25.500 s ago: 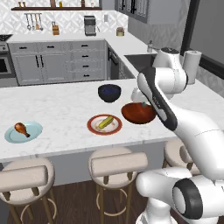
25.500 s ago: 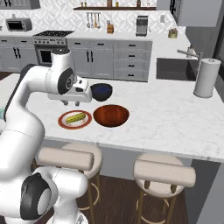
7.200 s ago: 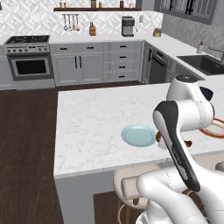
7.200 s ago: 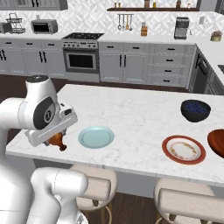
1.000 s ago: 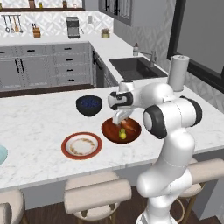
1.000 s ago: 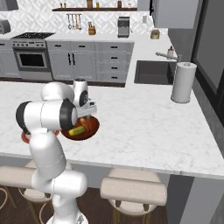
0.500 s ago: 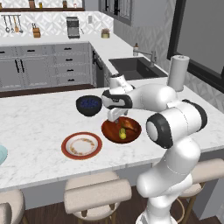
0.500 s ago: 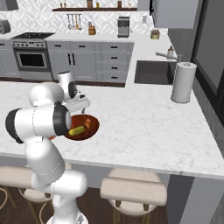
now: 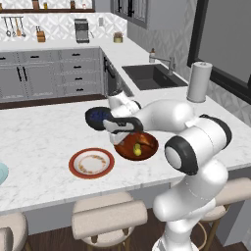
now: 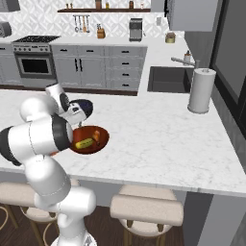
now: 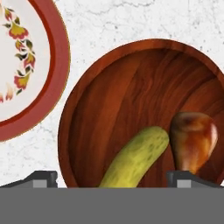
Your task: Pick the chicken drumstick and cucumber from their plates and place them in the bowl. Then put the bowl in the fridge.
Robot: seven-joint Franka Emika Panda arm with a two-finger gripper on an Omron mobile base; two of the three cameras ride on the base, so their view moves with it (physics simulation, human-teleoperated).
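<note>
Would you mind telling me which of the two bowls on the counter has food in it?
The reddish-brown bowl, nearer the counter's front edge: the cucumber and drumstick lie inside it. The smaller navy bowl behind it shows no food.

In your hand view the cucumber point(image 11: 136, 158) and the chicken drumstick point(image 11: 192, 138) run down behind the bottom band, their lower ends hidden. The red-rimmed plate point(image 11: 54, 70) is cut off at the left edge. In your left base view the forearm hides the bowl's point(image 9: 147, 147) upper left rim.
</note>
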